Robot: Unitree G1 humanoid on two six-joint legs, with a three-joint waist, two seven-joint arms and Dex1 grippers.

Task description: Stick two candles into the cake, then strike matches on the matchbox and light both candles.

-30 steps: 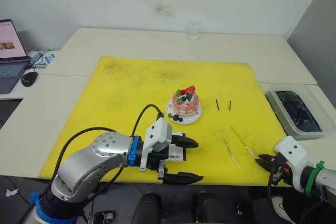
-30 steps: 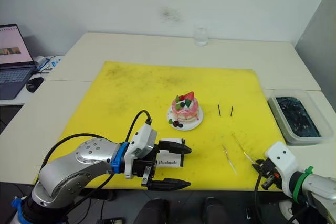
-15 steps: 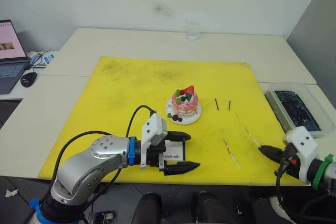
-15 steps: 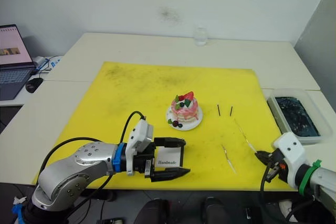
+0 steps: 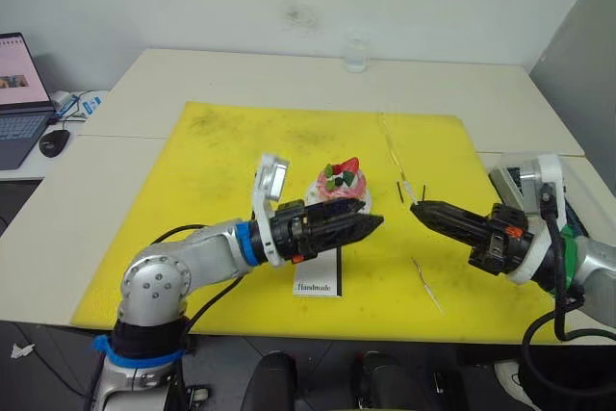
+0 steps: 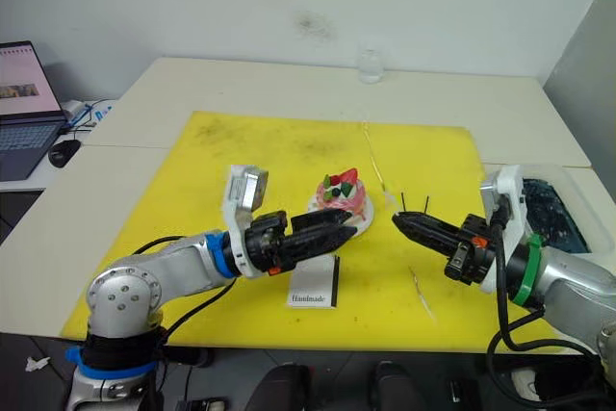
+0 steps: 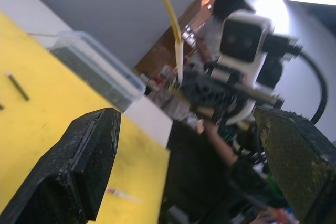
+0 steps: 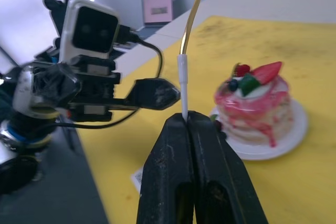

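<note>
Right now my right end effector [image 5: 416,207] is pinched tight on the white base of one candle [image 5: 393,150], its two black fingers pressed together with no gap in the right wrist view. That candle rises from the fingertips as a thin golden line, slanting up and away over the yellow mat [image 5: 221,161]. I hold it in the air just to the right of the cake [image 5: 339,186], near the two matches [image 5: 412,192], which lie side by side on the mat.

My left end effector [image 5: 371,222] hovers well above the mat in front of the cake, pointing toward my right one, and its fingers [image 7: 79,171] stand wide apart with nothing between them. The matchbox [image 5: 319,276] lies flat on the mat just beneath and in front of it, lettering up, free of my grip.

The second candle [image 5: 424,283] lies on the mat near the front edge, below my right end effector. The cake sits on its white plate around the middle of the mat, with no candle in it yet.
</note>
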